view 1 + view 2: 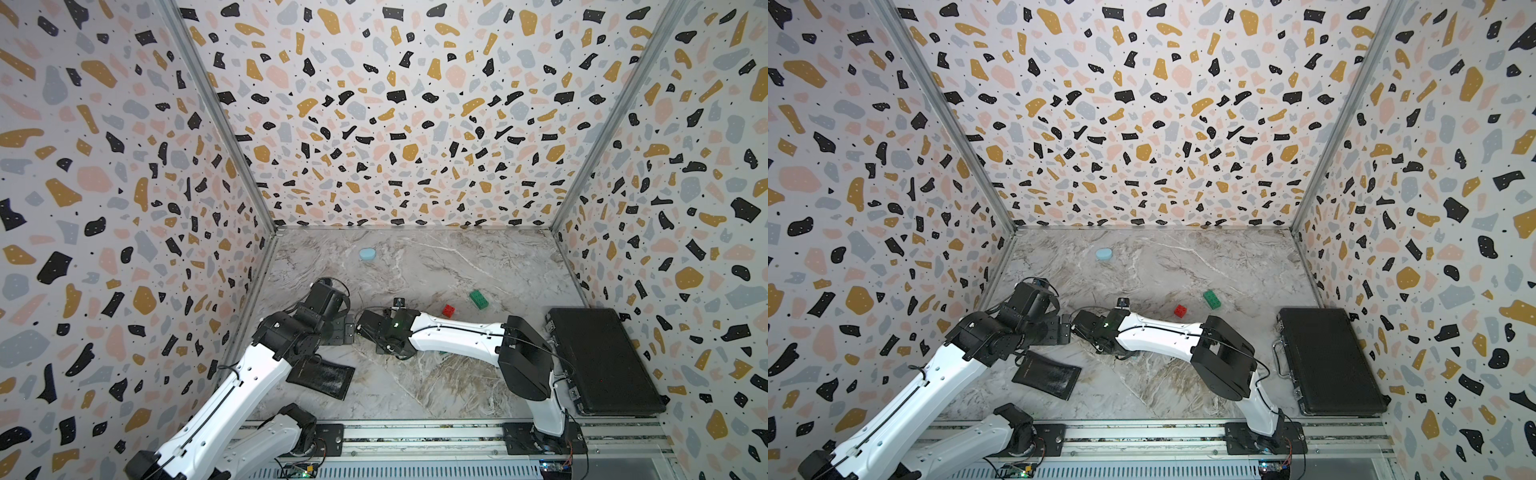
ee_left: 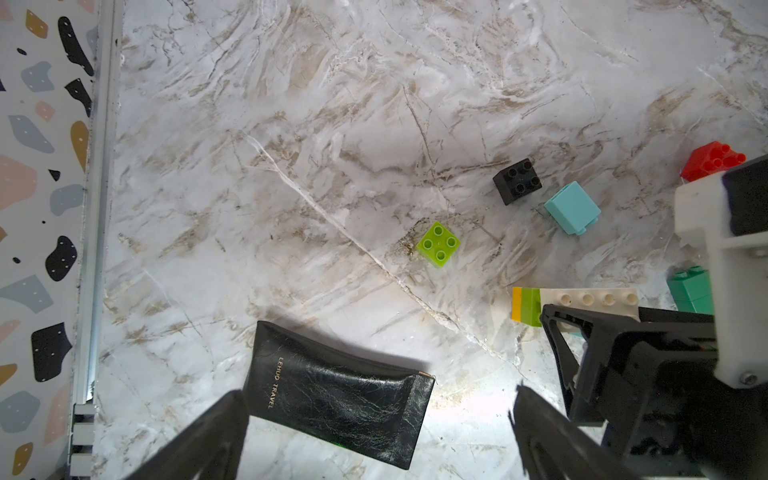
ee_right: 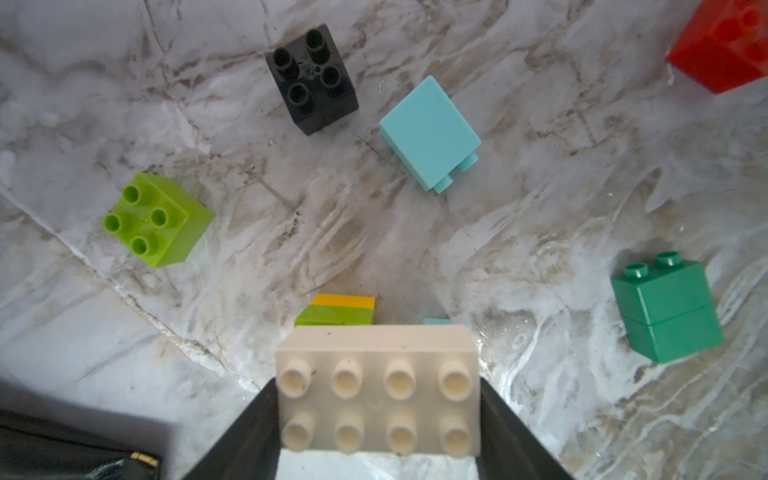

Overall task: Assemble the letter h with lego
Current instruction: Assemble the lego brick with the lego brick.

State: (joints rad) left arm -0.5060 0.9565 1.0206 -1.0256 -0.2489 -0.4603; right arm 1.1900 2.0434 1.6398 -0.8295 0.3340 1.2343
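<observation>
Near white brick (image 3: 376, 390), lime-yellow stack (image 3: 336, 313), black pouch (image 2: 336, 395)

The black-fingered right gripper (image 3: 376, 384) flanks a cream-white eight-stud brick (image 3: 376, 353), with yellow and lime layers (image 3: 338, 311) just past it. Farther ahead lie a lime brick (image 3: 160, 220), a black brick (image 3: 313, 79) and a light-blue brick (image 3: 430, 133). Off to one side are a dark green stack (image 3: 669, 311) and a red brick (image 3: 723, 45). The table (image 3: 540, 208) is grey-white marble, brown-veined.
</observation>
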